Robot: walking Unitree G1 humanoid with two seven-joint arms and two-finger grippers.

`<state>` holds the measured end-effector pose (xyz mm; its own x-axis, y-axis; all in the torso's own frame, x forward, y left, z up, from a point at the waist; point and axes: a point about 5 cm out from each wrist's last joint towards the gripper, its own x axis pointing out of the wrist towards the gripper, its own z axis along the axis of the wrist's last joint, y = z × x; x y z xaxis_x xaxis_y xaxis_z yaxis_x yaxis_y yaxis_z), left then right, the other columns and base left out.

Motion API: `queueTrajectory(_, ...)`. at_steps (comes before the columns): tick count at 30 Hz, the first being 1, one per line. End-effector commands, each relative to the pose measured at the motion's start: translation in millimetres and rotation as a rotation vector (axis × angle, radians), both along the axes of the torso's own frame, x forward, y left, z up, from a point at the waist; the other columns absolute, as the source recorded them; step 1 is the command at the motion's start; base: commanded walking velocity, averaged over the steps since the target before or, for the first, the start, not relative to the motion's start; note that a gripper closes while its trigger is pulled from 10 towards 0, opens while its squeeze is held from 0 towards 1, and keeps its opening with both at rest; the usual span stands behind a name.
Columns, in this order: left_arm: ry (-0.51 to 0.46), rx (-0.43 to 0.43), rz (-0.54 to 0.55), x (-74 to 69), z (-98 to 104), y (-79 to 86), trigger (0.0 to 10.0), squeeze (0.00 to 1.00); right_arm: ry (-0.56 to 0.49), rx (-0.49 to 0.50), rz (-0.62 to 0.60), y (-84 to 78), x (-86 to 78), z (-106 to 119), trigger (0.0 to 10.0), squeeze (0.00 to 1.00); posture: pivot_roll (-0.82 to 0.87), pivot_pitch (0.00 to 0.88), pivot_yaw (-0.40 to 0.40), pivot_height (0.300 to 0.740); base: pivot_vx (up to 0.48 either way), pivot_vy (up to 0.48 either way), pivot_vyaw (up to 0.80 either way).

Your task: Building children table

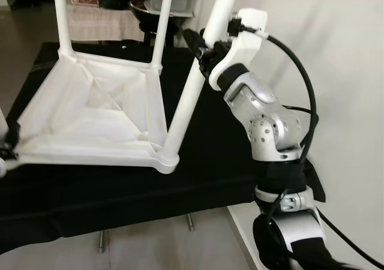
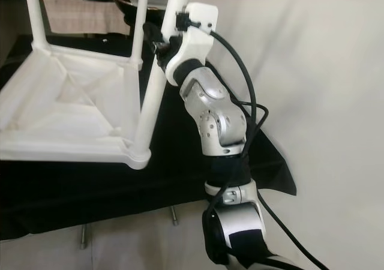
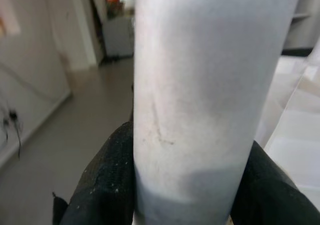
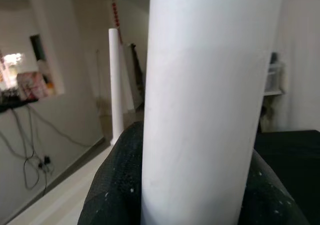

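A white children's table (image 1: 90, 120) lies upside down on a black-covered worktop, its legs pointing up. The near right leg (image 1: 186, 102) leans to the right out of its corner socket (image 1: 168, 161). My right gripper (image 1: 204, 51) is shut on this leg high up; the right wrist view has the white leg (image 4: 205, 100) held between the black fingers (image 4: 120, 185). At the left edge my left gripper (image 1: 5, 150) is shut on another white leg (image 3: 200, 100), its fingers (image 3: 107, 180) pressed to both sides. The two far legs (image 1: 63, 18) stand upright.
The black cloth-covered worktop (image 1: 120, 192) ends just in front of the table, with metal feet (image 1: 101, 240) and grey floor below. A white wall (image 1: 336, 54) is close on the right. Household clutter and a dark bowl (image 1: 144, 12) stand behind.
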<state>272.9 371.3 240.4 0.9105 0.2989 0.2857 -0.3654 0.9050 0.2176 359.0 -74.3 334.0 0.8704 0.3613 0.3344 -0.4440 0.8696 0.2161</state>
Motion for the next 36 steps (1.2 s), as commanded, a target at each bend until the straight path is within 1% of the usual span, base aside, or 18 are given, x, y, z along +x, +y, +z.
queueTrajectory(1, -0.267, 0.087, 0.032, -17.1, 71.5, 7.5, 0.0, 0.00, 0.137, -0.071, -0.188, -30.7, 16.5, -29.6, 10.0, 0.00, -0.08, 0.064, -0.122, 0.740, 0.000, 0.000, 0.00)
queueTrajectory(2, -0.336, 0.173, -0.028, -11.3, 118.8, -2.5, 0.0, 0.00, 0.225, -0.056, -0.252, -35.5, 25.0, -43.5, 10.0, 0.00, -0.05, 0.059, -0.111, 0.740, 0.000, 0.000, 0.00)
queueTrajectory(3, -0.336, 0.173, -0.028, -11.3, 118.8, -2.5, 0.0, 0.00, 0.225, -0.056, -0.252, -35.5, 25.0, -43.5, 10.0, 0.00, -0.05, 0.059, -0.111, 0.740, 0.000, 0.000, 0.00)
queueTrajectory(4, -0.409, 0.244, -0.092, -7.9, 167.3, -15.3, 0.0, 0.00, 0.311, -0.043, -0.292, -34.5, 31.1, -60.0, 10.0, 0.00, -0.04, 0.057, -0.100, 0.740, 0.000, 0.000, 0.00)
queueTrajectory(7, -0.454, 0.288, -0.126, -10.0, 197.4, -23.1, 0.0, 0.00, 0.366, -0.038, -0.312, -32.2, 33.8, -71.1, 10.0, 0.00, -0.04, 0.057, -0.100, 0.740, 0.000, 0.000, 0.00)
queueTrajectory(9, -0.551, 0.389, -0.232, -9.0, 265.1, -58.0, 0.0, 0.00, 0.526, -0.017, -0.342, -15.4, 36.7, -103.1, 10.0, 0.00, 0.00, 0.053, -0.079, 0.740, 0.000, 0.000, 0.00)
queueTrajectory(13, -0.586, 0.424, -0.288, -8.1, 291.9, -78.9, 0.4, 0.00, 0.617, 0.008, -0.354, -4.8, 36.1, -119.2, 10.0, 0.00, 0.03, 0.051, -0.064, 0.740, 0.000, 0.000, 0.00)
queueTrajectory(14, -0.611, 0.460, -0.351, -7.1, 314.9, -102.5, 2.2, 0.00, 0.716, 0.052, -0.352, 7.8, 33.8, -135.5, 10.0, 0.00, 0.05, 0.050, -0.054, 0.740, 0.000, 0.000, 0.00)
queueTrajectory(15, -0.611, 0.460, -0.351, -7.1, 314.9, -102.5, 2.2, 0.00, 0.716, 0.052, -0.352, 7.8, 33.8, -135.5, 10.0, 0.00, 0.05, 0.050, -0.054, 0.740, 0.000, 0.000, 0.00)
queueTrajectory(16, -0.613, 0.481, -0.418, -3.5, 329.5, -124.6, 4.0, 0.00, 0.795, 0.115, -0.342, 19.1, 31.6, -147.8, 10.0, 0.00, 0.06, 0.054, -0.039, 0.740, 0.000, 0.000, 0.00)
queueTrajectory(20, -0.609, 0.485, -0.473, 0.7, 337.7, -142.1, 5.0, 0.00, 0.872, 0.168, -0.330, 27.7, 28.9, -159.0, 10.0, 0.00, 0.07, 0.055, -0.027, 0.740, 0.000, 0.000, 0.00)
queueTrajectory(21, -0.588, 0.491, -0.528, 6.3, 341.3, -157.2, 9.0, 0.00, 0.937, 0.208, -0.329, 33.1, 26.2, -169.4, 10.0, 0.00, 0.08, 0.058, -0.018, 0.740, 0.000, 0.000, 0.00)
queueTrajectory(24, -0.522, 0.507, -0.642, 20.9, 340.5, -185.7, 10.0, 0.00, 1.053, 0.273, -0.331, 44.2, 18.3, -189.0, 10.0, 0.00, 0.09, 0.063, 0.005, 0.740, 0.000, 0.000, 0.00)
queueTrajectory(29, -0.483, 0.526, -0.693, 27.3, 339.4, -198.3, 10.0, 0.00, 1.100, 0.294, -0.337, 51.3, 13.5, -197.1, 10.0, 0.00, 0.09, 0.063, 0.020, 0.740, 0.000, 0.000, 0.00)
queueTrajectory(30, -0.440, 0.544, -0.755, 33.8, 336.7, -213.3, 10.0, 0.16, 1.145, 0.302, -0.328, 62.8, 6.5, -205.9, 10.0, 0.00, 0.10, 0.067, 0.032, 0.740, 0.000, 0.000, 0.00)
queueTrajectory(31, -0.440, 0.544, -0.755, 33.8, 336.7, -213.3, 10.0, 0.16, 1.145, 0.302, -0.328, 62.8, 6.5, -205.9, 10.0, 0.00, 0.10, 0.067, 0.032, 0.740, 0.000, 0.000, 0.00)
queueTrajectory(32, -0.405, 0.555, -0.808, 38.7, 333.3, -226.1, 10.0, 1.00, 1.182, 0.298, -0.327, 72.0, -0.4, -213.8, 10.0, 0.00, 0.10, 0.067, 0.037, 0.740, 0.000, 0.000, 0.00)
queueTrajectory(36, -0.374, 0.567, -0.840, 46.1, 327.4, -243.0, 10.0, 1.00, 1.211, 0.274, -0.348, 78.6, -7.2, -223.0, 10.0, 0.00, 0.10, 0.073, 0.040, 0.740, 0.000, 0.000, 0.00)
